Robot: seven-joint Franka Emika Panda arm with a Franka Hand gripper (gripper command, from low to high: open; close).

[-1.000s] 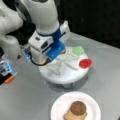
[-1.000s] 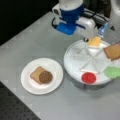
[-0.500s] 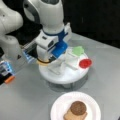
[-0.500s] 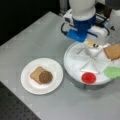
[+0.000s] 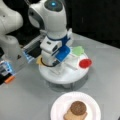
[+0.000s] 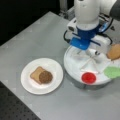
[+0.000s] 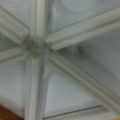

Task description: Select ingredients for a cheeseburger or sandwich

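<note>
End effector: low over the white divided tray (image 6: 75,71), near its hub; fingers hidden behind the arm's blue-and-white wrist in both front views, so can't tell if open or closed, nor if anything is held.
Wrist view: only tray ribs (image 7: 72,71) meeting at the hub (image 7: 35,46), seen close up; brown sliver at bottom-left corner, yellow hint at bottom-right edge.
Plate (image 6: 28,85): white, round, on grey bench (image 6: 37,37), apart from tray, toward a front view's left.
Bread square (image 6: 35,74): tan, lying flat on plate.
Patty (image 6: 45,77): dark brown, round, on top of bread, overlapping one corner.
Red disc (image 6: 88,77): in a tray section at the rim.
Green leaf (image 6: 112,71): in the neighbouring section.
2nd bread square (image 6: 114,52): at tray's far-right edge.
Cheese (image 5: 39,60): yellow bit peeking out at tray's left edge, mostly hidden by arm.
</note>
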